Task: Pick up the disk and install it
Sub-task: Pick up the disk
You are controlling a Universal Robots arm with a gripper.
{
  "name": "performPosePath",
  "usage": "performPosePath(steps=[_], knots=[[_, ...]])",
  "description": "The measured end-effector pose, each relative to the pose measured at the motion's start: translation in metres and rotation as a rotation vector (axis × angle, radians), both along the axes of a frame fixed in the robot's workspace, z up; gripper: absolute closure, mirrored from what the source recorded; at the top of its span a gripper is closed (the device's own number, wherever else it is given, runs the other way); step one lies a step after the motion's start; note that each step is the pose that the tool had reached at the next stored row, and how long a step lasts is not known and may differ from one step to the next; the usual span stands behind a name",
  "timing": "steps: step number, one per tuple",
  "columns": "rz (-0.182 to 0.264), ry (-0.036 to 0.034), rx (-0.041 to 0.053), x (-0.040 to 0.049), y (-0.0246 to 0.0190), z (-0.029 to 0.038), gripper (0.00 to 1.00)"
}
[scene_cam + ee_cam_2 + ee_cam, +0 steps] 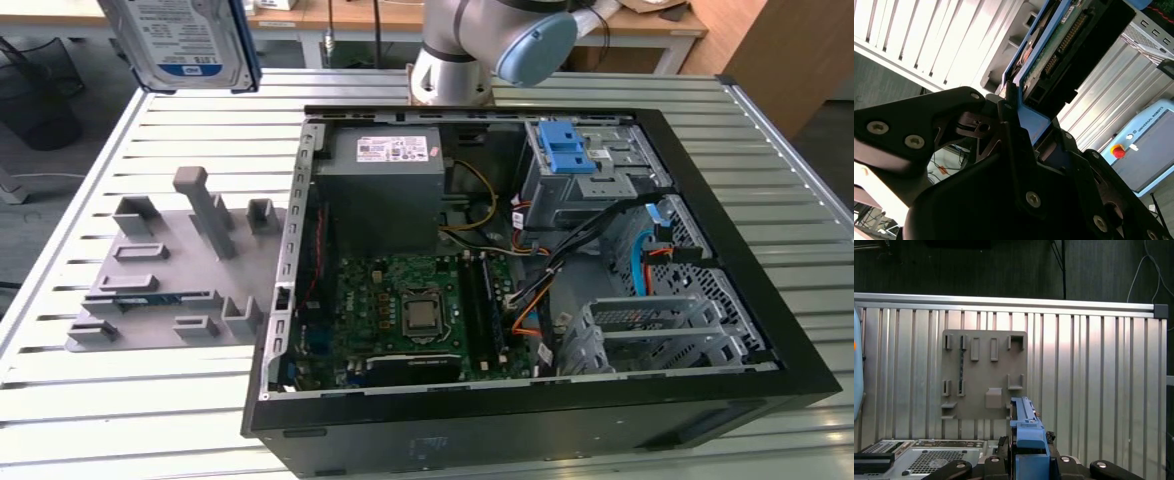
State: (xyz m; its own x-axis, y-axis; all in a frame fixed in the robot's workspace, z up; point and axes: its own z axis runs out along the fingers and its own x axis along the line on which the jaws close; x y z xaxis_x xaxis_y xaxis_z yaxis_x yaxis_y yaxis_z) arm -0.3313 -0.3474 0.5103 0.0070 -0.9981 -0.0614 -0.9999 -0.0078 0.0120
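Note:
The disk, a silver drive with a white-and-blue label and blue rails, hangs high above the table's far corner at the exterior view's left, clear of the open computer case. In the second wrist view my gripper is shut on the disk, its black fingers clamping the blue rail while the connector edge points away. The first wrist view shows the disk edge-on, rising from the gripper over the slatted table.
Inside the case sit a grey power-supply box, a motherboard and a grey metal cage with a blue latch. A grey fixture plate lies on the slatted table beside the case. The arm's base stands behind it.

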Motion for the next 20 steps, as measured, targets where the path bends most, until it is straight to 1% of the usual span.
performPosePath(steps=[4,10,14,17,20], knots=[[0.0,0.0,0.0,0.0021,0.0,0.0,0.64],[0.0,0.0001,-0.0001,0.0094,-0.0007,0.0,0.64],[0.0,0.0001,-0.0001,0.0124,-0.0056,0.0,0.64],[0.0,0.0,-0.0001,0.0141,-0.0129,-0.0001,0.64],[0.0,0.0001,0.0,0.0151,-0.0166,-0.0002,0.64]])
